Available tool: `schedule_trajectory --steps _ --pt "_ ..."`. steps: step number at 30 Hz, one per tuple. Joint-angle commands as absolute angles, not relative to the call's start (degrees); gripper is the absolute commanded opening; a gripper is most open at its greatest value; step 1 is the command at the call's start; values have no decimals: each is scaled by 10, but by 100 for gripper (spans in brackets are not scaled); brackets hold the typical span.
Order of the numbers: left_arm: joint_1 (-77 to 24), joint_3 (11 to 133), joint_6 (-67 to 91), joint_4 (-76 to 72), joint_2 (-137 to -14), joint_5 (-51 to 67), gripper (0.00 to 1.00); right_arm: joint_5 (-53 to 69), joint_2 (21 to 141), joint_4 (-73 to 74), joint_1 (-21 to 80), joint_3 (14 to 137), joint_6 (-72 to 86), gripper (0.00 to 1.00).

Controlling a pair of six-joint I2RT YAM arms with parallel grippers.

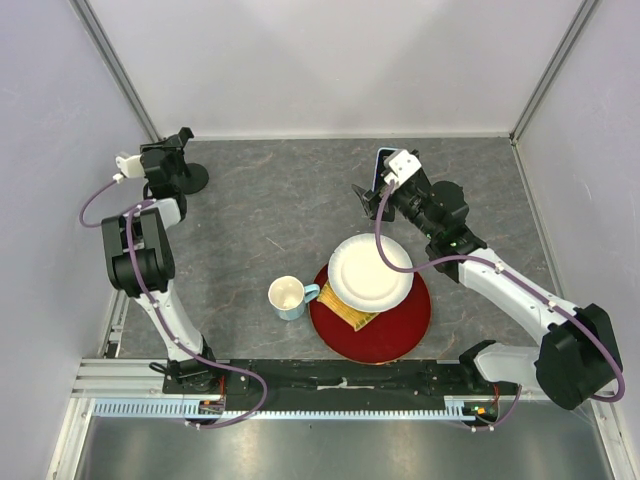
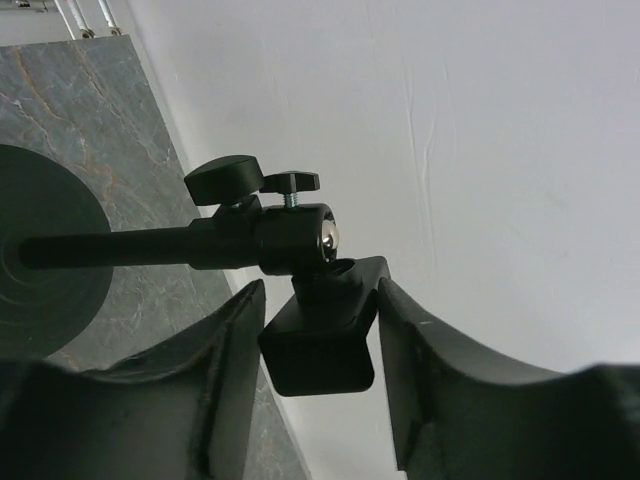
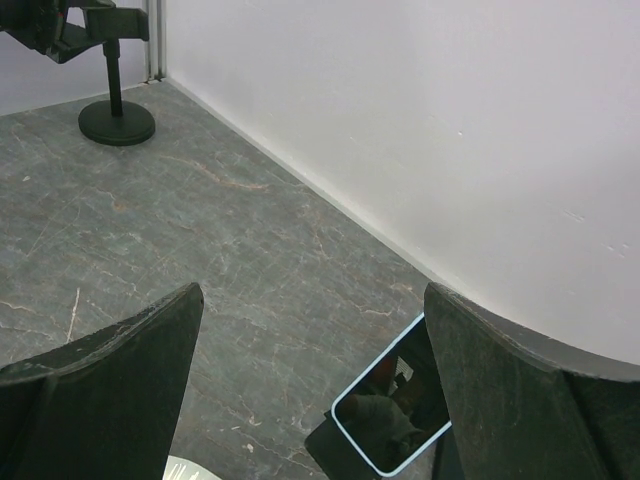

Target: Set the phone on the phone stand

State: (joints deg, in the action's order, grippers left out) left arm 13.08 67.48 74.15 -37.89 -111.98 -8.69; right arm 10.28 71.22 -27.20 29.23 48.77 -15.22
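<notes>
The black phone stand (image 1: 190,178) is at the far left corner, and my left gripper (image 1: 172,150) is at its head. In the left wrist view the gripper (image 2: 322,285) is closing around the stand's square holder (image 2: 320,345), with the round base (image 2: 40,265) behind it. The phone (image 1: 381,165), dark screen with a light-blue rim, lies at the back centre. My right gripper (image 1: 378,195) hovers over it. In the right wrist view that gripper (image 3: 315,300) is wide open, and the phone (image 3: 395,420) sits low beside the right finger, partly hidden. The stand (image 3: 115,120) shows far off.
A white plate (image 1: 370,270) rests on a red plate (image 1: 385,325), with a yellow item (image 1: 352,315) tucked between them. A pale mug (image 1: 287,297) stands just left of the plates. White walls close the back and both sides.
</notes>
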Motion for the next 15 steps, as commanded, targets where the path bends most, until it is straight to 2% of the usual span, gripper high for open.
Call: schedule_trajectory --steps 1,3,7,10,13,15 --pt "125 700 750 -387 -1136 -92 49 108 708 -314 287 481 -146 98" --pt "125 701 744 -395 -1135 -91 44 109 708 -317 285 478 -144 98" --pt "121 708 737 -392 -1129 -83 22 118 708 -325 281 475 -137 98" --pt "120 709 753 -392 -1127 -50 10 122 706 -329 277 473 -132 98" --pt "118 702 784 -402 -1128 -4 2 125 707 -328 272 473 -127 98" --pt "114 698 801 -416 -1128 43 2 127 708 -327 269 474 -125 98"
